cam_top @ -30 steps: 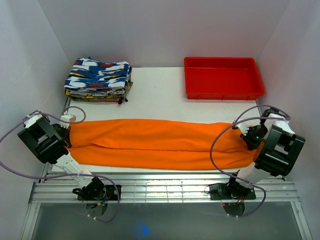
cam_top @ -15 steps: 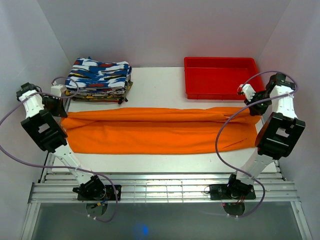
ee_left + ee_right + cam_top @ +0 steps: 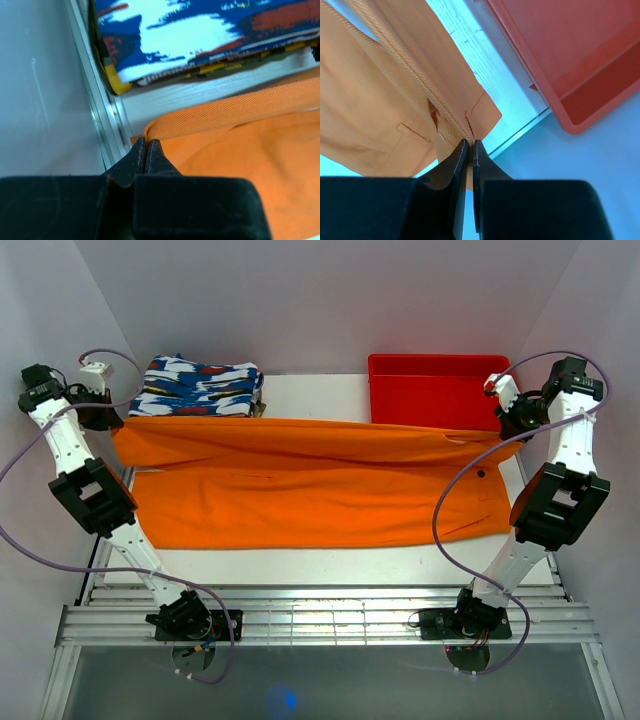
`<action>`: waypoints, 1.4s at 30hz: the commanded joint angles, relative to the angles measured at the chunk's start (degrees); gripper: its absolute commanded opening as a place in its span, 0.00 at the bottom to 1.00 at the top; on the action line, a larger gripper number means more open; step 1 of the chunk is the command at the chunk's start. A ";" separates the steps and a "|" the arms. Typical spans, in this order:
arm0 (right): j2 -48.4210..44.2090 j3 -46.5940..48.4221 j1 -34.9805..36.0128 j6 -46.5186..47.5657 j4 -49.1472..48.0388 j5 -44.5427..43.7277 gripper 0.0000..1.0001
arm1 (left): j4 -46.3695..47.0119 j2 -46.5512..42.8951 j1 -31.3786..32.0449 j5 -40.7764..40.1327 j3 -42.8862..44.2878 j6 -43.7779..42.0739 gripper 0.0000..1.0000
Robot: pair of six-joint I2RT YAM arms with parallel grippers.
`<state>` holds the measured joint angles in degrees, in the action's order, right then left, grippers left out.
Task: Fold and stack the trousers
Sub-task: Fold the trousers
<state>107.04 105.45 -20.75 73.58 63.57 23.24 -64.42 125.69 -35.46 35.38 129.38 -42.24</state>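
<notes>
A white tabletop (image 3: 315, 398) enclosed by pale walls is seen, and the trousers (image 3: 300, 490) are spread across it, their far edge lifted and stretched between the two arms. The left hand (image 3: 146, 150) is clenched on a thin corner fold, the right hand (image 3: 470, 147) on the waistband beside a loop. Both grips are judged shallow, so the cloth could be pulled free under tension. The raised edge could also be dragged over the patterned clothes (image 3: 200, 390) or snagged on the red tray (image 3: 430, 390).
</notes>
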 commanded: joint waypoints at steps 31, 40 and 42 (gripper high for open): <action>-19.58 -20.43 -14.31 9.28 -14.79 0.06 0.08 | 30.06 -20.91 -14.53 0.39 -22.62 1.04 0.00; -26.54 -47.77 -15.54 22.74 -16.28 -9.17 0.08 | 23.03 -31.82 -22.01 -8.18 -59.83 -29.81 0.00; -25.66 -49.46 -15.72 22.75 -17.86 -10.49 0.08 | 24.86 -31.12 -22.46 -11.80 -65.56 -31.41 0.00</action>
<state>82.13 56.88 -33.93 90.61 54.70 25.71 -45.47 95.00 -54.94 37.01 68.84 -60.64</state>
